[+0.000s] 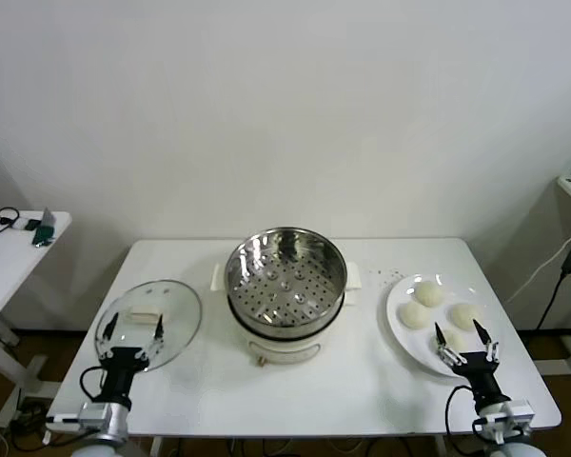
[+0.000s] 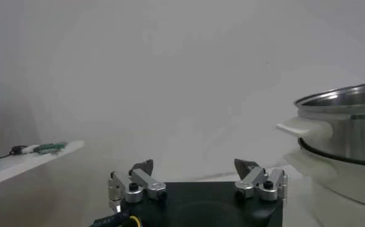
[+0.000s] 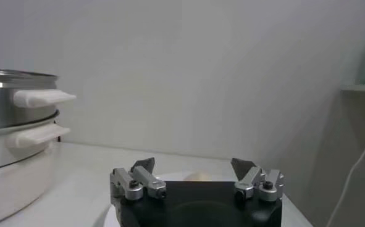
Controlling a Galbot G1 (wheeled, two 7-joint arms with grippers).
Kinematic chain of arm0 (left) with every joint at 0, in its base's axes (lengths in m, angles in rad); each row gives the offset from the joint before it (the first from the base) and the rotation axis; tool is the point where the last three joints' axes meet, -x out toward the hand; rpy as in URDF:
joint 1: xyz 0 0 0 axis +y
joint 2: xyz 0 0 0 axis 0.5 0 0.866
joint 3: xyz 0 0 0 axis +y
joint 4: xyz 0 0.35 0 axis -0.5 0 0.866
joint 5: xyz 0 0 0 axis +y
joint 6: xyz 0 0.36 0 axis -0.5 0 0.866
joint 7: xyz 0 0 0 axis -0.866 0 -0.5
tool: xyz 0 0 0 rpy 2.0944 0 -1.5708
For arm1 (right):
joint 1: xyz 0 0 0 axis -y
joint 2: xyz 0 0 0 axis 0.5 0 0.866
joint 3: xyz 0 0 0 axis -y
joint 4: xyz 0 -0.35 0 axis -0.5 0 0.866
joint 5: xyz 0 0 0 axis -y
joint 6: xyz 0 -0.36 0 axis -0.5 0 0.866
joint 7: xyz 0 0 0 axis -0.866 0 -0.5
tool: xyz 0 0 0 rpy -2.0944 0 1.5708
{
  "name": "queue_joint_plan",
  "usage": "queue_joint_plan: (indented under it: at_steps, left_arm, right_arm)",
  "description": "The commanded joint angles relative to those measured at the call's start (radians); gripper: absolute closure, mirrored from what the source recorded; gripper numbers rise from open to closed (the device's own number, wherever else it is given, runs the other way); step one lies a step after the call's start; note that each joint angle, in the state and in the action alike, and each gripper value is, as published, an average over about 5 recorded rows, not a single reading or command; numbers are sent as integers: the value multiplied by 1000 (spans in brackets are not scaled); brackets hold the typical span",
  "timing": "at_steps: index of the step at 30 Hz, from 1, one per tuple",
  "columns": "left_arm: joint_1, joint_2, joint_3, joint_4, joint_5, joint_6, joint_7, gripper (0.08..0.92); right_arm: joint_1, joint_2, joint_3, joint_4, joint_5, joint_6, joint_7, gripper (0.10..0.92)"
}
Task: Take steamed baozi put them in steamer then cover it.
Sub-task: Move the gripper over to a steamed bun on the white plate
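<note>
Four buns (image 1: 428, 293) are sitting on a white plate (image 1: 400, 333) at the right end of the table (image 1: 362, 381), so the task is standing at its first step: none of them is in the steamer yet. One bun is largely hidden under the right gripper in the head view.

The table is the largest thing here, white and carrying everything. At its middle the steamer (image 1: 286, 278) is standing open, its shiny pot showing a bare perforated tray above the cream base. To the left of it the lid (image 1: 150, 320) is lying flat on the table, apart from the pot, its pale bar handle facing up. The plate is lying well to the right of the steamer.

The right gripper (image 1: 463, 335) is hovering over the near edge of the plate, its fingers spread wide and holding nothing; the right wrist view is showing a bun just beyond them. The left gripper (image 1: 134, 328) is waiting over the near rim of the lid, likewise spread and empty.

The next move probably calls for the right gripper to be lowering around the nearest bun, closing gently so the soft dough is not squashed, then carrying it over the pot's rim.
</note>
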Motion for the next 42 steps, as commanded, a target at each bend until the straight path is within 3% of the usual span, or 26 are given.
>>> queue_joint_plan:
  at_steps: [1,7,11,18,29,42]
  left_arm:
    - [0,2,3,1,-5,-12,4,177]
    - [3,20,20,6,-3,-35,-3,177]
    - [11,27,24,4,-2,-43,-2,177]
    - [21,35,30,-4,3,-45,0,177]
    - [26,33,24,-7,14,-42,-3,177]
    - [20,36,8,-16,14,-18,-13,177]
  right_arm:
    - [81,-242,-7,27,-120,-223,-129,203]
    - [214,-559,-148,-64,-93,-329,-311,203]
    - [403,-727,-342,-198,-139,-312,-491,203]
    - [959,-855,-915,-449,-225,-244,-715,203]
    - [1467,-702,-1472,-744,-359,-134,-849,203]
    - [1531,-370,-1482,-1142,-442,-5,-856,203]
